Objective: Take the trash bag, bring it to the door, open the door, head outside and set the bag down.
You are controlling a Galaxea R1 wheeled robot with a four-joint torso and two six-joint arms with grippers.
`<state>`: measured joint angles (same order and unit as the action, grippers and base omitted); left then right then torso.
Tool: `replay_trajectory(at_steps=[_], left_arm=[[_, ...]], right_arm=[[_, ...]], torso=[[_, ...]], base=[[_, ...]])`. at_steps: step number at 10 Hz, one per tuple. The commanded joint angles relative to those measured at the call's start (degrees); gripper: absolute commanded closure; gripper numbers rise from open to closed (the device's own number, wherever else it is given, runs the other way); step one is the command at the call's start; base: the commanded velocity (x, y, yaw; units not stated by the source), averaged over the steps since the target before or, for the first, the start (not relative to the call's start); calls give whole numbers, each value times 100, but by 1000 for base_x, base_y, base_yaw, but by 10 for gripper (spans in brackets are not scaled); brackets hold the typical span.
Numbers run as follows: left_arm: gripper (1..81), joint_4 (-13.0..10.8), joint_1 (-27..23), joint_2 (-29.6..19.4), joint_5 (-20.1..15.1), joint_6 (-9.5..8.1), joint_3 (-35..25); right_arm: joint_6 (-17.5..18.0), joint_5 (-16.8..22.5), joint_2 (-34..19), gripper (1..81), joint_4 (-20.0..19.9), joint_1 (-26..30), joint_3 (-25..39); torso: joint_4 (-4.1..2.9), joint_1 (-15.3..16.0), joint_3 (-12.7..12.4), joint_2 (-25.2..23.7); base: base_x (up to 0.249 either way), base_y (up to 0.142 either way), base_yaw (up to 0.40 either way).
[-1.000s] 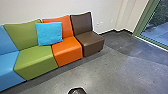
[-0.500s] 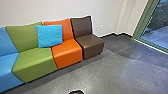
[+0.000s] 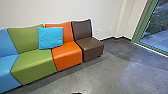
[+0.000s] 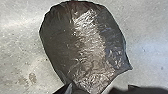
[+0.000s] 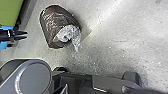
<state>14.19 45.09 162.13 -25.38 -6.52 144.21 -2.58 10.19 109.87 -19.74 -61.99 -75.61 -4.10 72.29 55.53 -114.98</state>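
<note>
- Shift: since the earlier frame, the head camera has moved. The seat row (image 3: 67, 56) sits lower in view, and less of the trash bag (image 4: 80, 45) shows at the bottom edge.
- Position: bag rests on the floor (image 5: 112, 45), ungripped.
- Left gripper (image 5: 26, 35): fingers parted, empty, near the bag without touching.
- Right gripper: state cannot be told.
- Handling: thin, glossy film; expect a soft, slippery body that sags when lifted. Weight is not evident; the full shape suggests bulky, probably light contents. Film may tear if pinched singly.
- Grip point: take the pale, bunched end (image 5: 66, 35), probably the gathered neck, catching several folds.
- Surface: smooth grey concrete with a sheen and small stains (image 4: 32, 78); the bag may slide if nudged.
- Room: blue cushion (image 3: 50, 38) on the seats; green-framed glass (image 3: 156, 31) beyond, outdoors visible.
</note>
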Motion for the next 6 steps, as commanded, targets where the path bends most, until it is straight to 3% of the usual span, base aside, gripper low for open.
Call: replay_trajectory(at_steps=[1, 3, 6], left_arm=[[10, 207, -857, -23, -521, -42, 36], [10, 216, -979, -14, -529, -42, 36], [10, 277, -1068, 39, -626, -112, 37]], right_arm=[[127, 791, -420, 10, -109, 815, 372], [135, 827, -472, 10, -109, 981, 486], [188, 958, -507, 10, -83, 1210, 697]], torso=[[0, 362, 535, -564], [0, 555, 757, -873], [0, 928, 1316, -1464]], base=[[0, 0, 0], [0, 0, 0], [0, 0, 0]])
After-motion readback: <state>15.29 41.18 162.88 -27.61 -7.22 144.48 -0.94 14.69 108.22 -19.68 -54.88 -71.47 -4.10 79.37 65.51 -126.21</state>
